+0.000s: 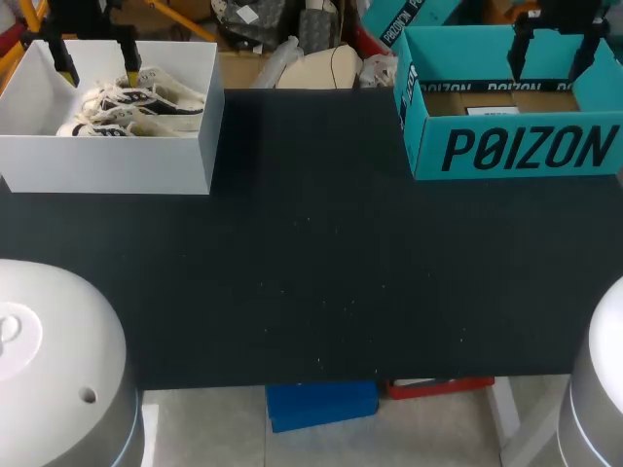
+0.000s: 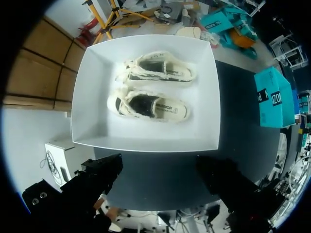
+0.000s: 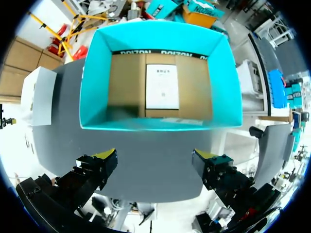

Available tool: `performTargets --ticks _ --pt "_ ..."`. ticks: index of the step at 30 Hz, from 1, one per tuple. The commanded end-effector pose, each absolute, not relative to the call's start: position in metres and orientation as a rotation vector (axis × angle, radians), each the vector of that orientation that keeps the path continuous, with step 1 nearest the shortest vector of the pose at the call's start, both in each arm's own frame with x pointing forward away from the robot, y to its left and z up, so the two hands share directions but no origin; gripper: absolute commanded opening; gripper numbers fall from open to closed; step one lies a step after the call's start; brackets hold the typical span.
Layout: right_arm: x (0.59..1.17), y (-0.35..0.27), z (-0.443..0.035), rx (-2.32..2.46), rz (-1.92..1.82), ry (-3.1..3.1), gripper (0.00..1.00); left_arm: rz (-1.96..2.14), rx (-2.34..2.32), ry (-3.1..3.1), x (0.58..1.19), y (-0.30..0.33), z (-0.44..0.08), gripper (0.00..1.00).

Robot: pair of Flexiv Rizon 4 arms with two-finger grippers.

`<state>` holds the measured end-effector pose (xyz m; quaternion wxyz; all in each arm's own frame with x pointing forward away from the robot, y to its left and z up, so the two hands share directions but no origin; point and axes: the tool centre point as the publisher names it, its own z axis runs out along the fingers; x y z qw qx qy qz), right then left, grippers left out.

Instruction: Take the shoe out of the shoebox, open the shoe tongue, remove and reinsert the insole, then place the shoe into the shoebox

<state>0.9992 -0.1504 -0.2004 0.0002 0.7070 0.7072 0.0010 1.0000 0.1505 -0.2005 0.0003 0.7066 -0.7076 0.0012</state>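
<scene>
Two shoes lie side by side in the white box (image 2: 97,121), both cream with dark panels and pale laces. In the left wrist view, one shoe (image 2: 155,70) lies toward the box's far wall and the other shoe (image 2: 150,106) lies nearer the tool. Both rest on their soles with the openings facing up, toes pointing the same way. They lie close together; I cannot tell whether they touch. The white box sits at the far left corner of the dark bench (image 1: 321,263).

The left tool (image 1: 97,75) hangs over the white box, above the shoes, its two fingers spread wide and holding nothing.

One teal box (image 1: 516,146) stands at the far right of the bench, well apart from the white box. It is open at the top, with a brown cardboard floor and a single white sheet (image 3: 162,86) lying flat on it. The right tool (image 3: 155,158) hangs over this teal box, its two yellow-tipped fingers spread apart and empty.
</scene>
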Motion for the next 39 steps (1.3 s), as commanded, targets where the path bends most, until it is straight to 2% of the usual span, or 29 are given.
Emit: performTargets --ticks 1,14,16,20,24,39 --pt "0.999 -0.150 -0.200 2.221 0.003 2.221 1.00 0.105 2.173 -2.465 0.996 0.155 -0.202 1.00" --pt "0.999 -0.150 -0.200 2.221 0.003 2.221 1.00 0.105 2.173 -2.465 0.996 0.155 -0.202 1.00" --pt "0.999 -0.150 -0.200 2.221 0.003 2.221 1.00 0.225 1.917 -2.662 0.998 0.146 -0.194 1.00" --pt "0.999 -0.150 -0.200 2.221 0.003 2.221 1.00 0.466 1.089 -3.202 0.990 0.132 -0.177 1.00" --pt "0.999 -0.150 -0.200 2.221 0.003 2.221 1.00 0.555 0.314 -3.450 0.980 0.133 -0.174 1.00" --pt "0.999 -0.150 -0.200 2.221 0.003 2.221 1.00 0.678 -0.511 -3.561 0.970 0.150 -0.175 1.00"
